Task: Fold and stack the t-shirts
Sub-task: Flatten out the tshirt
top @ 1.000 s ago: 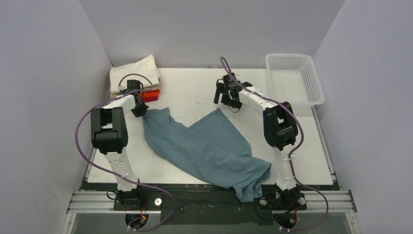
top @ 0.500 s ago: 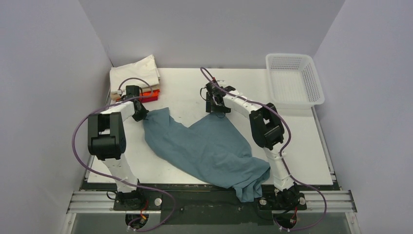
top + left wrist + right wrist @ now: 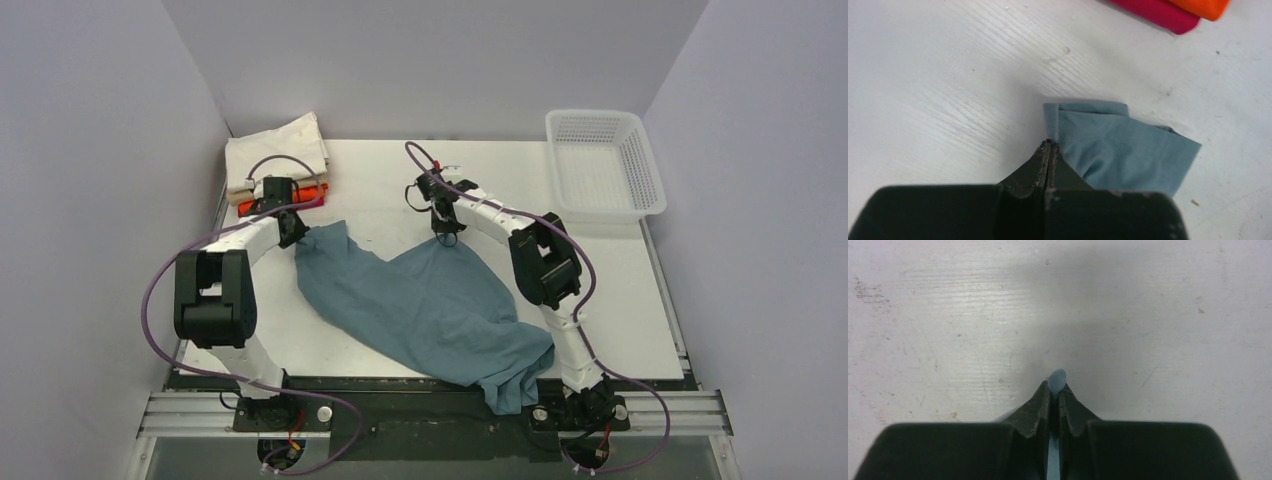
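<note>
Left tool [image 3: 296, 237] and right tool [image 3: 447, 237] pinch teal t-shirt [image 3: 430, 300], folded stack [image 3: 275, 152] near left.

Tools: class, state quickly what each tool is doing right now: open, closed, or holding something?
Left tool: closed, holding the teal shirt by its corner.
Right tool: closed, pinching the teal shirt's edge.

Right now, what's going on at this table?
Both arms are on the teal shirt, which lies crumpled on the table with one end hanging over the near edge. The left claw is shut on its far-left corner. The right claw is shut on a pinch of its far edge. A folded stack sits at the far left and a white basket at the far right, both apart from the claws.
</note>
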Motion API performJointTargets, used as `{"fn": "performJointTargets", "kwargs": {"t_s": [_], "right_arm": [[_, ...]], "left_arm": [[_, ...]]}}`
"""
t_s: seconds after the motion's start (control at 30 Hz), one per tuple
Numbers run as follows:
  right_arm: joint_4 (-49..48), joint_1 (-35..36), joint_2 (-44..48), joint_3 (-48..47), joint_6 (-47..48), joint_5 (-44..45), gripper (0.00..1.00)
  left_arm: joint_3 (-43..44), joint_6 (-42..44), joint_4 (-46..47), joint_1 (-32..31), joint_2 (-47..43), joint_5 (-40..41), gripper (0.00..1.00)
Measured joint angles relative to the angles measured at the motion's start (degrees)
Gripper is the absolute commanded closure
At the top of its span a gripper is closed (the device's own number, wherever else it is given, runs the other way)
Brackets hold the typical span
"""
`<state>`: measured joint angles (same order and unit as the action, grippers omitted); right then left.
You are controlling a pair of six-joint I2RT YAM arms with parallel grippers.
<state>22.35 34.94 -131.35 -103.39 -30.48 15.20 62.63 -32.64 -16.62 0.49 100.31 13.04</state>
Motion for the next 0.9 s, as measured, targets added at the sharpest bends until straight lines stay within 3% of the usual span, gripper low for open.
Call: {"fn": "performJointTargets", "kwargs": {"t_s": [0.2, 0.57, 0.7, 0.9], "right_arm": [[-0.42, -0.22, 7.87, 5.62, 2.54, 2.47, 1.00], [-5.16, -5.66, 44.92, 20.72, 6.16, 3.67, 1.00], [-3.89, -5.51, 52.11, 19.93, 8.50, 2.10, 1.00], [1.01, -4.66, 58.01, 9.03, 11.54, -2.21, 1.00]], "left_arm": [[-1.31, 1.77, 0.81, -6.51, -7.76, 4.11, 1.00], [-3.28, 1.66, 1.60, -11.26, -31.30, 9.18, 1.00], [-1.88, 1.70, 1.66, -12.70, -38.29, 10.86, 1.00], [7.58, 3.04, 0.61, -14.45, -43.98, 12.72, 1.00]]}}
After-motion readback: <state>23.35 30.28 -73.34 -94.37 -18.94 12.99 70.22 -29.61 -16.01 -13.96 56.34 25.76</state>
